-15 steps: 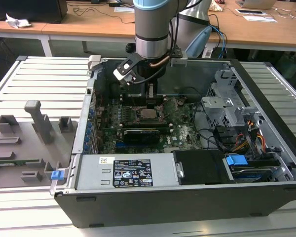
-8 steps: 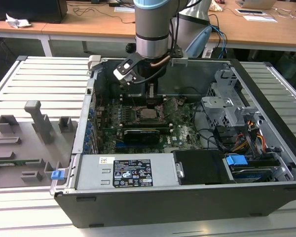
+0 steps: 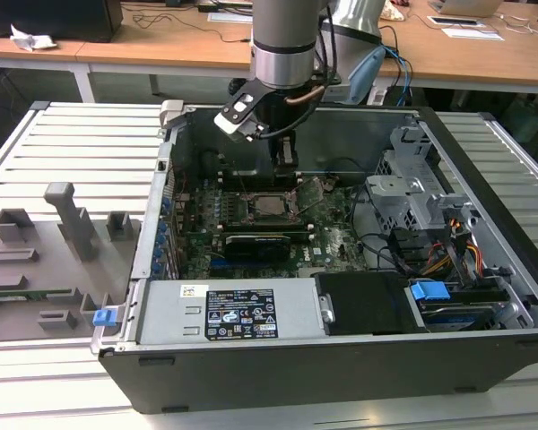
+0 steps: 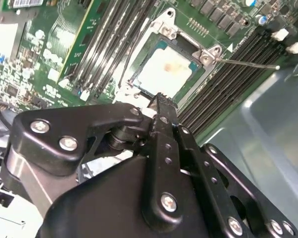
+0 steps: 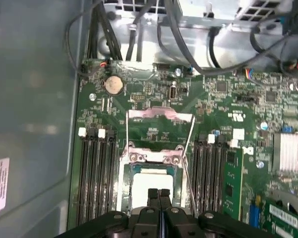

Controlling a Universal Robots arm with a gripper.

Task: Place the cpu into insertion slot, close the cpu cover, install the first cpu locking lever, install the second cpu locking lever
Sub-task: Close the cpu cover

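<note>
A: Case (image 3: 341, 381) first. How does it lie?
B: On its side, lid off, on a slatted table (image 3: 72, 152). Arm (image 3: 287, 45) reaches down into it, over the green board (image 3: 336, 242).
A: Gripper (image 5: 159, 192)?
B: In both wrist views the fingers are pressed together with nothing between them. It hangs low at the slot's edge; whether it touches anything there, I cannot tell.
A: Slot (image 3: 251, 204)?
B: Mid-board, between the rows of memory sockets.
A: Cover (image 5: 159, 114)?
B: In the first wrist view it looks swung up on its hinge, its far edge raised clear of the slot.
A: Cpu (image 4: 164, 74)?
B: Lying flat in the slot, its pale metal top bare, just past the fingertips in the second wrist view.
A: Lever (image 4: 248, 63)?
B: A thin rod, running out from the slot's corner across the memory sockets.
</note>
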